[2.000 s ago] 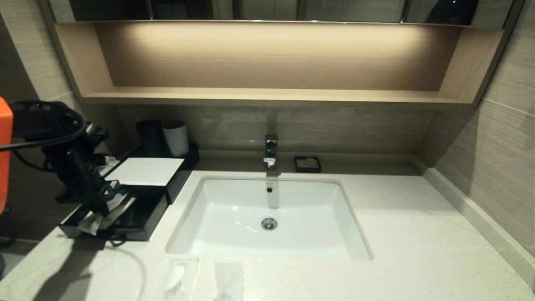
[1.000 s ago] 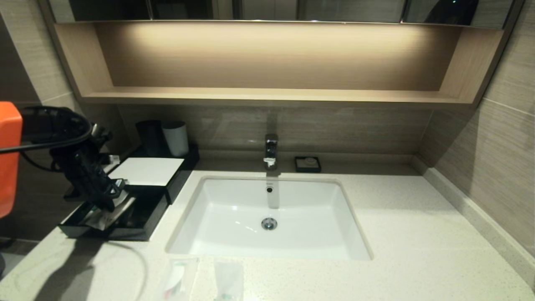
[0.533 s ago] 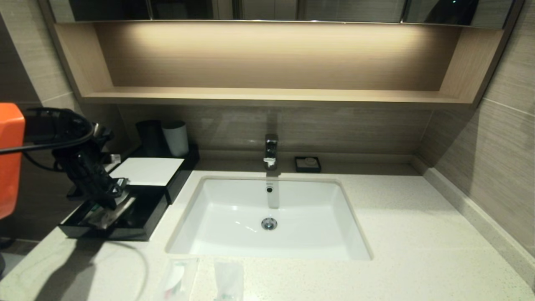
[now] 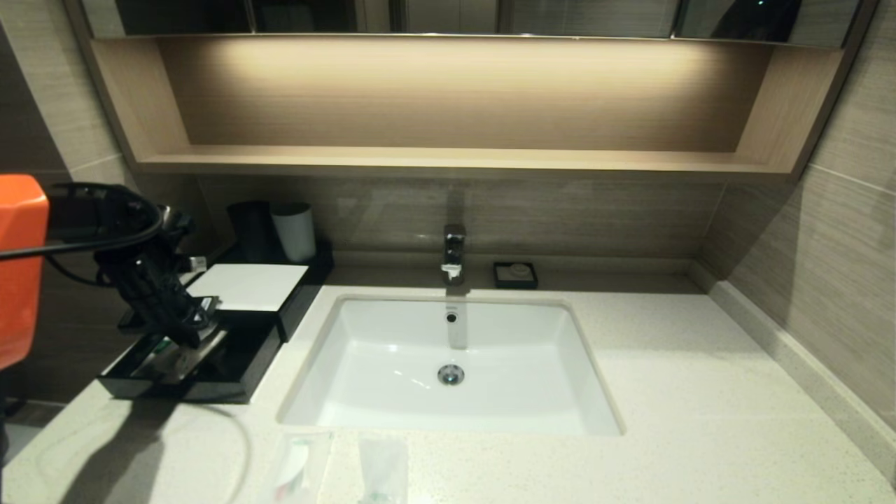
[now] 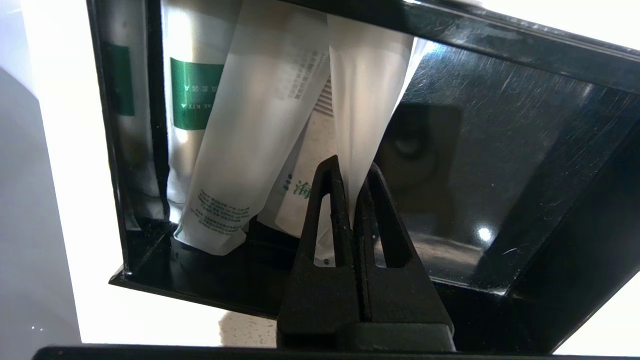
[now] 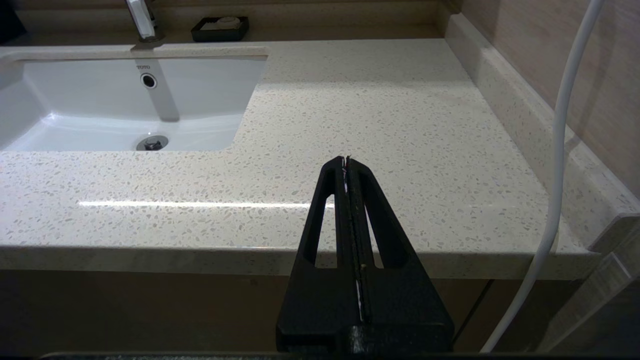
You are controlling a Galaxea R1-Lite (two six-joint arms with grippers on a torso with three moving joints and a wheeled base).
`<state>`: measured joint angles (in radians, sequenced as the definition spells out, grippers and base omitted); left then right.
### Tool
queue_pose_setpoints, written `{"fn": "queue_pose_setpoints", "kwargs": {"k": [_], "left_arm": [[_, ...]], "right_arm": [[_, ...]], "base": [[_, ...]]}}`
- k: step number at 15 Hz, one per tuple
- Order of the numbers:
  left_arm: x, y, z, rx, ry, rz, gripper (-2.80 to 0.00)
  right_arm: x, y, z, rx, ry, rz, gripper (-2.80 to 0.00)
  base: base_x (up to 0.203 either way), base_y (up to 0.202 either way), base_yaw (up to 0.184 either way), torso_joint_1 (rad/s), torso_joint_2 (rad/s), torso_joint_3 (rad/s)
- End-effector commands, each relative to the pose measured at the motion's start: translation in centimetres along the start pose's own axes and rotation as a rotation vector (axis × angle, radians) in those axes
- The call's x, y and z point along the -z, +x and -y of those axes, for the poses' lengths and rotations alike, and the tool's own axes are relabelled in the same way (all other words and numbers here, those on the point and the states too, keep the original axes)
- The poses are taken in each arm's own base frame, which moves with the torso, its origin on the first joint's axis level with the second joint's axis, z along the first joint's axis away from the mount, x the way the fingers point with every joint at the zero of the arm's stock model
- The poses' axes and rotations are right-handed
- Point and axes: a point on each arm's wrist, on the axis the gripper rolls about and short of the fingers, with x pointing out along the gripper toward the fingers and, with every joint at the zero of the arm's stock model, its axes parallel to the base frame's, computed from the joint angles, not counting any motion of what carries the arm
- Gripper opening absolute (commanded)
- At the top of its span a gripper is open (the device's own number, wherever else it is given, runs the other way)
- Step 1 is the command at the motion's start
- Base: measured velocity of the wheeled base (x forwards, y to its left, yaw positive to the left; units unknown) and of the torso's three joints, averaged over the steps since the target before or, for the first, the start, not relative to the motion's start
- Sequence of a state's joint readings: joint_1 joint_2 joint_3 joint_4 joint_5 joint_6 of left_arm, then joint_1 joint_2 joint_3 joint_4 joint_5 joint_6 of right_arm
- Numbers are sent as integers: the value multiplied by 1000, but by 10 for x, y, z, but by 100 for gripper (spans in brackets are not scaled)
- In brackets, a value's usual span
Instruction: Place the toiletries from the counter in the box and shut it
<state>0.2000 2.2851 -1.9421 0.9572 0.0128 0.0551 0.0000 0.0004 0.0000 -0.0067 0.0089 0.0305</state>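
Note:
The black box [image 4: 301, 294] with its white top panel stands at the counter's [image 4: 700, 392] left end, its drawer [image 4: 234, 364] pulled out toward me. My left gripper [image 4: 192, 339] reaches down into the drawer, shut on one end of a frosted white pack [image 5: 360, 100] that slants across the drawer floor [image 5: 475, 150]. Beside it lie a white stick pack with a green band [image 5: 192, 100] and another frosted pack [image 5: 250, 130]. Two flat translucent sachets [image 4: 294, 465] [image 4: 381, 469] rest on the counter in front of the sink. My right gripper [image 6: 347, 160] hovers shut and empty off the counter's front right edge.
A white sink basin [image 4: 392, 350] with a chrome tap [image 4: 453, 252] fills the counter's middle. A black soap dish [image 4: 515, 274] sits behind it. A grey cup [image 4: 294, 231] and a black cup [image 4: 250, 227] stand behind the box. A wooden shelf [image 4: 448, 159] overhangs the back.
My left gripper has moved a little right and deeper over the drawer, and the white pack that hung over the drawer's front now lies further inside it.

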Motion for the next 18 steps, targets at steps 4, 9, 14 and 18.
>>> {"fn": "queue_pose_setpoints", "kwargs": {"k": [4, 9, 14, 18], "left_arm": [[-1, 8, 0, -1, -1, -8, -280], [-2, 6, -1, -5, 1, 4, -280], [-2, 2, -1, -17, 27, 11, 0], [-1, -1, -2, -20, 43, 18, 0]], "right_arm": [[0, 0, 0, 0, 0, -1, -280], [0, 0, 0, 0, 0, 0, -280], [0, 0, 0, 0, 0, 0, -280], [0, 0, 0, 0, 0, 0, -280]], "base": [[0, 0, 0, 0, 0, 0], [0, 0, 0, 0, 0, 0], [0, 0, 0, 0, 0, 0], [0, 0, 0, 0, 0, 0]]}}
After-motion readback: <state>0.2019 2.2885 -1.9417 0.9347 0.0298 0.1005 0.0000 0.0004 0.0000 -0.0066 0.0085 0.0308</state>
